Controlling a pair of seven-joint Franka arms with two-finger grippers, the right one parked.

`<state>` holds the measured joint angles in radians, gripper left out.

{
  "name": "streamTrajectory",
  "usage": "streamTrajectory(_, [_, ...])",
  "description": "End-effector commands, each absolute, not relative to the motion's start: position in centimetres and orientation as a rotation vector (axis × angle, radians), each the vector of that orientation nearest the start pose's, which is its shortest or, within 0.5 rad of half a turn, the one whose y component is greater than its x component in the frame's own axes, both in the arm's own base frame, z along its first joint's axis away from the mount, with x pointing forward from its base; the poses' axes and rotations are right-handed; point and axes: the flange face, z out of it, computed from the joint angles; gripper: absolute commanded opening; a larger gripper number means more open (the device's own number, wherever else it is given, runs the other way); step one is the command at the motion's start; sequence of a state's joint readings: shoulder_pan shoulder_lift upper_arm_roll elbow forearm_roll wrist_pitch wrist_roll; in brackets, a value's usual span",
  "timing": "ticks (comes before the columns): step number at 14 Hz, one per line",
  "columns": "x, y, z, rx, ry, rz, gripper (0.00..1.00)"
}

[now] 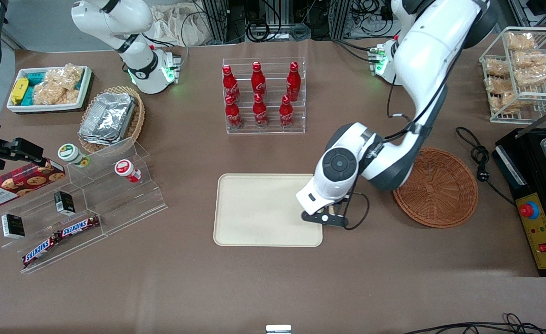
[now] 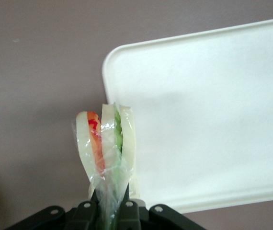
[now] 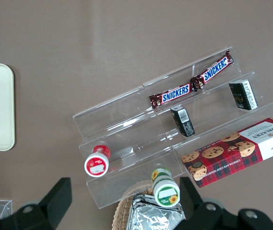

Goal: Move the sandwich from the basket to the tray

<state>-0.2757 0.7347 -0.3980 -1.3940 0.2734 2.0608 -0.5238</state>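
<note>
My left gripper is shut on the sandwich, pinching the clear wrap at its narrow end. The wedge stands on edge, showing pale bread with orange-red and green filling. It hangs over a corner of the cream tray, partly over the brown table. In the front view the gripper is low over the tray at the edge nearest the round reddish-brown basket, and the wrist hides the sandwich. The basket holds nothing I can see.
A rack of red cola bottles stands farther from the camera than the tray. A clear stepped shelf with snacks and an oval wicker basket of foil containers lie toward the parked arm's end. A black appliance and a cable lie beside the basket.
</note>
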Motion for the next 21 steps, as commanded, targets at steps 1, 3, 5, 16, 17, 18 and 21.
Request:
streamTrajectory(1, [61.9,-40.4,27.4,-3.184,0.277,-0.033,0.06])
streamTrajectory(3, [62.2,-40.9,25.4,-3.234,0.232,-0.073,0.07])
streamTrajectory(5, [62.4,-41.3,24.0,-3.261,0.214,-0.115,0.12])
streamTrajectory(16, [62.0,-38.8,34.1,-3.121,0.104,0.044,0.99])
streamTrajectory(17, [61.9,-38.0,37.4,-3.115,0.090,0.004,0.99])
streamTrajectory(18, [62.0,-37.0,40.4,-3.116,0.068,-0.044,0.99])
streamTrajectory(21, [62.7,-31.9,46.7,-3.106,-0.031,-0.085,0.99])
